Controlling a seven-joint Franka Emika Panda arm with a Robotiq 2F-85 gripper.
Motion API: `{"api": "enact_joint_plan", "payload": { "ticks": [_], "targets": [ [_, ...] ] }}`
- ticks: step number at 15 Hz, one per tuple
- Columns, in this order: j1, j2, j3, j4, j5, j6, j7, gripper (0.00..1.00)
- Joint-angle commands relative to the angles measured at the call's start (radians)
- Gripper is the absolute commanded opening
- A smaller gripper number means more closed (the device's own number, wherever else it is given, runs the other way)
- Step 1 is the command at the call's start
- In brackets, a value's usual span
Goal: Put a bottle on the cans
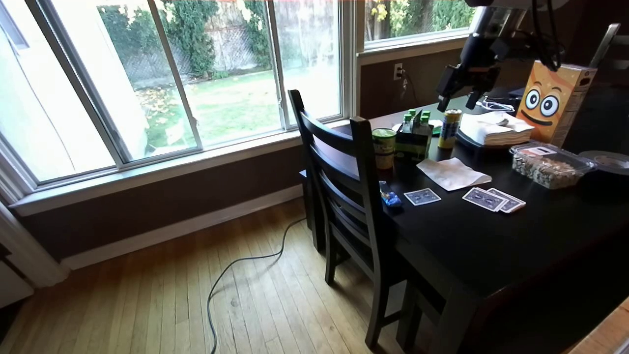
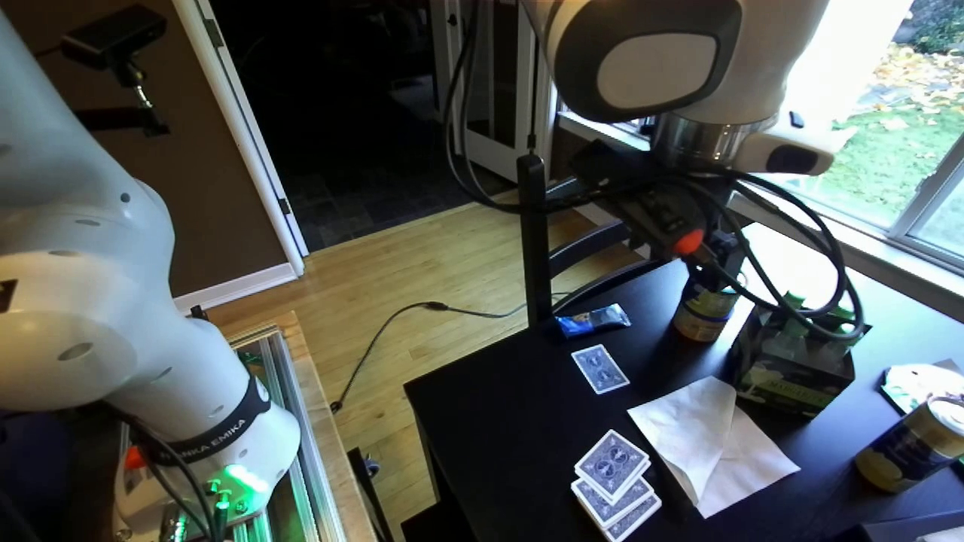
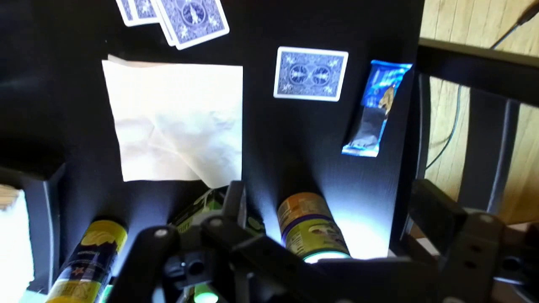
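Observation:
Several clear bottles with green caps stand in a dark green carton on the table; they also show in an exterior view. In the wrist view the carton is mostly hidden behind a finger, with one green cap at the bottom. Two short cans, a green one on an orange one, stand stacked beside the carton, also seen in both exterior views. My gripper is wide open and empty, above the table, with the cans showing between its fingers. It also shows in an exterior view.
A yellow and blue can stands past the carton. A white napkin, playing cards and a blue wrapper lie on the table. A chair stands at the edge. A napkin stack and orange box stand farther along.

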Motion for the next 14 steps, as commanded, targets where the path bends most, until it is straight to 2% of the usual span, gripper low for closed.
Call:
{"api": "enact_joint_plan", "payload": {
  "ticks": [1, 5, 11, 14],
  "targets": [
    [-0.061, 0.166, 0.042, 0.166, 0.064, 0.07, -0.022, 1.0],
    [-0.119, 0.303, 0.088, 0.284, 0.056, 0.188, 0.013, 1.0],
    [-0.234, 0.479, 0.224, 0.43, 0.133, 0.311, -0.027, 1.0],
    [-0.267, 0.549, 0.268, 0.492, 0.109, 0.339, -0.014, 1.0]
  ]
}}
